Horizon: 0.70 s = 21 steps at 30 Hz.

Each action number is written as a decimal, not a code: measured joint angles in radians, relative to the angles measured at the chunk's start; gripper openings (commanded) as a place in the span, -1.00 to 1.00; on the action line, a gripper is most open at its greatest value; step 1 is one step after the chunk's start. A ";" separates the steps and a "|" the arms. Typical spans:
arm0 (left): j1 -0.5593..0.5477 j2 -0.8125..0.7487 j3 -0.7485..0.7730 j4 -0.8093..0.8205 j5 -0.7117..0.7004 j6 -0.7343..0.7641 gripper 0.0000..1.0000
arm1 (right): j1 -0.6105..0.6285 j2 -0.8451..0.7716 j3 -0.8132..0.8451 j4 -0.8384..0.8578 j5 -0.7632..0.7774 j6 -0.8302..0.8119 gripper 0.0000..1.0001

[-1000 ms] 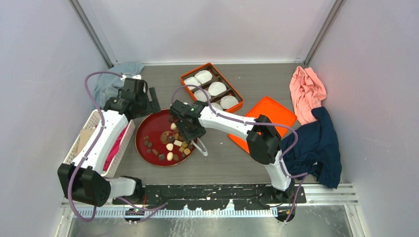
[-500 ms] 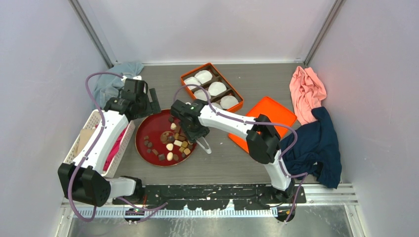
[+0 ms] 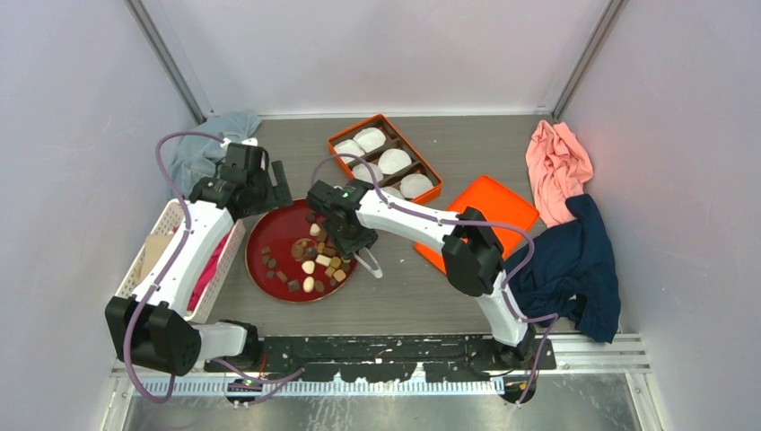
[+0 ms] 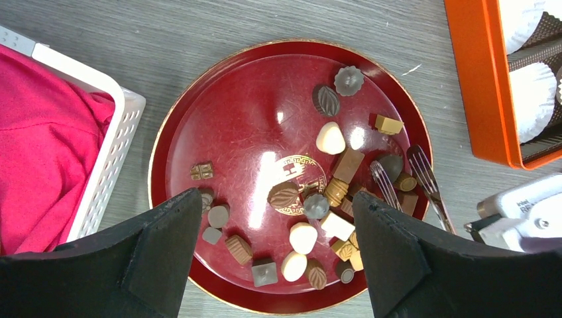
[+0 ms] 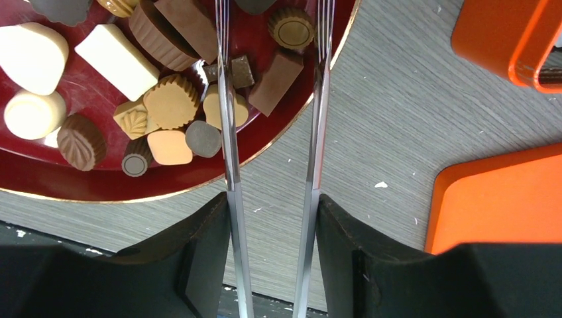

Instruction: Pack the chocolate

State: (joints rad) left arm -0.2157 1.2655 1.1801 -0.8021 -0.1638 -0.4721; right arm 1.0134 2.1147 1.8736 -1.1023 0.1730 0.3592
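Several small chocolates (image 3: 316, 260), dark, tan and cream, lie on a round red plate (image 3: 260, 235). They also show in the left wrist view (image 4: 329, 138) and the right wrist view (image 5: 114, 61). My right gripper (image 3: 345, 235) (image 5: 273, 205) is shut on metal tongs (image 5: 229, 152) (image 4: 424, 173). The tongs' arms stand apart and reach over the plate's right edge among the chocolates; their tips leave the right wrist view. My left gripper (image 3: 274, 184) (image 4: 277, 200) is open and empty above the plate (image 4: 173, 136).
An orange box (image 3: 432, 182) with white paper cups (image 3: 394, 161) stands behind the plate. An orange lid (image 3: 494, 208) lies to its right. A white basket (image 3: 151, 241) stands at the left. Pink (image 3: 556, 166), navy (image 3: 574, 260) and grey-blue (image 3: 205, 144) cloths lie at the edges.
My right gripper with the tongs has shifted slightly to the left over the plate's right edge. The left arm has not moved.
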 measured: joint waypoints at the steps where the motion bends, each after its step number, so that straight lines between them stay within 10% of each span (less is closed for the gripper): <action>1: 0.000 0.000 0.000 0.000 0.000 0.000 0.68 | 0.000 0.004 0.000 0.000 0.000 -0.002 0.06; 21: 0.000 -0.008 -0.015 0.002 0.000 0.000 0.69 | 0.000 0.019 0.039 -0.010 -0.001 -0.017 -0.58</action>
State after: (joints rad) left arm -0.2157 1.2579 1.1648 -0.8005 -0.1638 -0.4721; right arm 1.0134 2.1338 1.9125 -1.1118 0.1719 0.3420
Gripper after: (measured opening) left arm 0.843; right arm 0.452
